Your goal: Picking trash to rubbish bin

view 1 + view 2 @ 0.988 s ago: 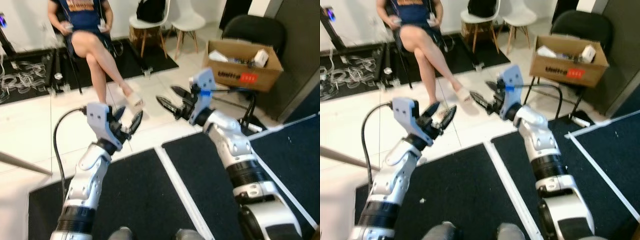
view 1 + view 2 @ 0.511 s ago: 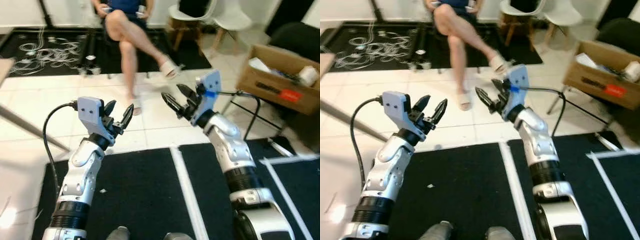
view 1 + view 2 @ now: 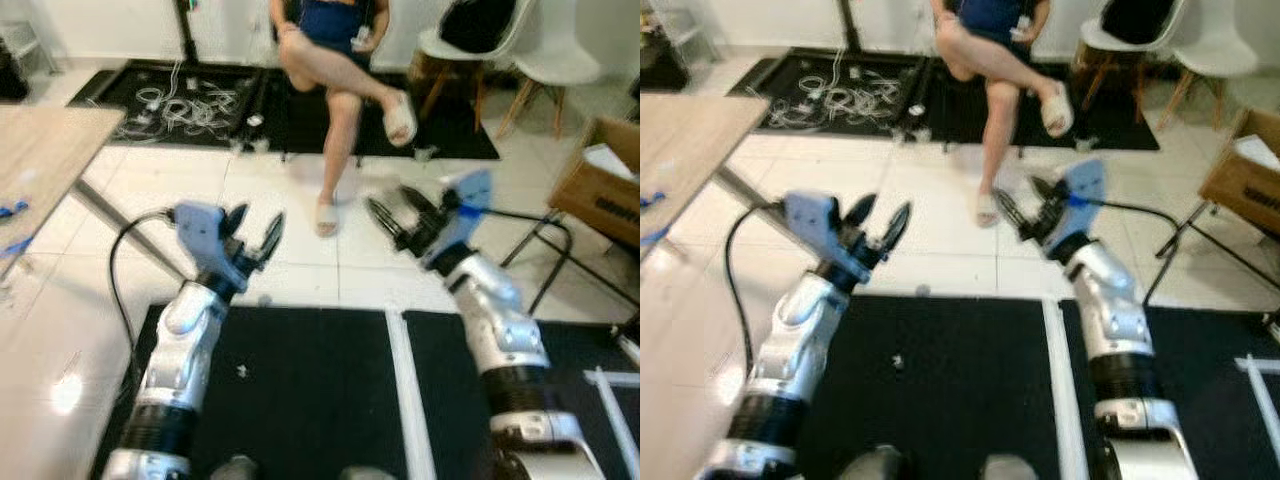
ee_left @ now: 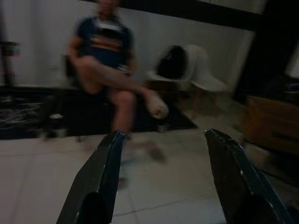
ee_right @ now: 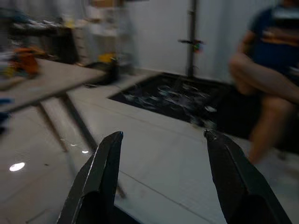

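Standing on a black floor mat (image 3: 300, 400), robot holds both arms raised forward at about the same height. A small pale scrap (image 3: 241, 371), possibly trash, lies on the mat between the arms, nearer the left one; too small to identify. A white strip (image 3: 398, 390) runs along the mat's seam.

Left gripper (image 3: 253, 237): fingers spread, nothing between them, hovering over the mat's far edge. Left wrist view confirms the wide gap, with both black fingers (image 4: 100, 182) apart and white tile beyond. A black cable (image 3: 125, 260) loops off the left wrist.

Right gripper (image 3: 400, 213): fingers spread, empty, held above white tile. Right wrist view shows the same open gap, looking toward a table leg and a dark mat with cables.

Left of the robot: corner of a wooden table (image 3: 45, 150).

Farther out: a seated person (image 3: 345, 70) with legs crossed, light sandals, one foot on the tile. Behind, a dark mat with coiled white cables (image 3: 190, 100). To the right, white chairs (image 3: 500, 50) and a cardboard box (image 3: 605, 190) on a black stand.
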`<state>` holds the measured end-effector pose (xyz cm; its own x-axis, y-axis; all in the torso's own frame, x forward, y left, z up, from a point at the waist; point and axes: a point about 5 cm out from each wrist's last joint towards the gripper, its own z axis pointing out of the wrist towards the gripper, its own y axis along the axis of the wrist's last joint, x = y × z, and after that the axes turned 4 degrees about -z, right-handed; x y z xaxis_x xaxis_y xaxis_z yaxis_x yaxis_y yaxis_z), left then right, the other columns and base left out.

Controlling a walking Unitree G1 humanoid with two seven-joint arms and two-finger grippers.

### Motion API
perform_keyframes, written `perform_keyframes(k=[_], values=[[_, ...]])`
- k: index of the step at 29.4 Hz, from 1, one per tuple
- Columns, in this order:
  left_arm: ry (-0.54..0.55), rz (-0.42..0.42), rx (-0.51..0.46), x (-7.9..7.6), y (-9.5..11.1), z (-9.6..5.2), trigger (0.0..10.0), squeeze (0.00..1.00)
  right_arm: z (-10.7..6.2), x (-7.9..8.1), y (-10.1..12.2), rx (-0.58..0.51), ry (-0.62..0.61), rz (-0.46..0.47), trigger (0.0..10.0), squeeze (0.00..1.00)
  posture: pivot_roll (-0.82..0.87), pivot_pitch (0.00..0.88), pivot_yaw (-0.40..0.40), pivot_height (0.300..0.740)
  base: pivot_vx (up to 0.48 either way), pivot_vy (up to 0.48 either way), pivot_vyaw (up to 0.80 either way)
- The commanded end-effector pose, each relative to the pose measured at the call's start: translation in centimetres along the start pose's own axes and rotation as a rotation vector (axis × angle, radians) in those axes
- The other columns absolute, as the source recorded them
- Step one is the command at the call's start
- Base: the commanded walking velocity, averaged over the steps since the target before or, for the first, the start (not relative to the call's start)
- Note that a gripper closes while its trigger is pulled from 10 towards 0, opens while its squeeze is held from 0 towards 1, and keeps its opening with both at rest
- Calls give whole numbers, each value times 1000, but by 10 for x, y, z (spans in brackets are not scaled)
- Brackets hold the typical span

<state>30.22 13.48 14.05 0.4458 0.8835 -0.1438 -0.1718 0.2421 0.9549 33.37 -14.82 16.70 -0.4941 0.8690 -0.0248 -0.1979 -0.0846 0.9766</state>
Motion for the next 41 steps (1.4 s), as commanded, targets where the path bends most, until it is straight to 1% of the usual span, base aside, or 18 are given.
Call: perform_keyframes(k=[1, 4, 6, 13, 18, 28, 33, 41], values=[[-14, -4, 14, -2, -4, 0, 10000, 0, -2, 2, -3, 8, 4, -1, 10000, 0, -128, 0, -52, 740, 0, 0, 675], [-71, -30, 34, -7, -8, -2, 10000, 0, -2, 0, -3, 6, 2, -4, 10000, 0, -138, 0, -52, 740, 0, 0, 675], [-83, -38, 34, -9, -9, -3, 10000, 0, -3, 0, -5, 8, 2, -5, 10000, 0, -133, 0, -56, 740, 0, 0, 669], [-67, -41, 18, -9, -8, -1, 10000, 0, 1, -2, -4, 7, 14, -13, 10000, 0, -134, 0, -64, 740, 0, 0, 672], [-92, -42, 27, -10, -9, -1, 10000, 0, -2, 1, -5, 6, 26, -15, 10000, 0, -134, 0, -49, 740, 0, 0, 673], [-87, -47, 31, -4, -6, -7, 10000, 0, 1, 10, -6, -4, 53, -12, 10000, 0, -127, 0, -13, 740, 0, 0, 671], [-91, -33, 46, -2, -7, -7, 10000, 0, 4, 13, -6, -8, 77, -16, 10000, 0, -123, 0, -9, 740, 0, 0, 674], [-90, -34, 51, -2, -7, -7, 10000, 0, 4, 14, -6, -6, 84, -12, 10000, 0, -120, 0, -9, 740, 0, 0, 675]])
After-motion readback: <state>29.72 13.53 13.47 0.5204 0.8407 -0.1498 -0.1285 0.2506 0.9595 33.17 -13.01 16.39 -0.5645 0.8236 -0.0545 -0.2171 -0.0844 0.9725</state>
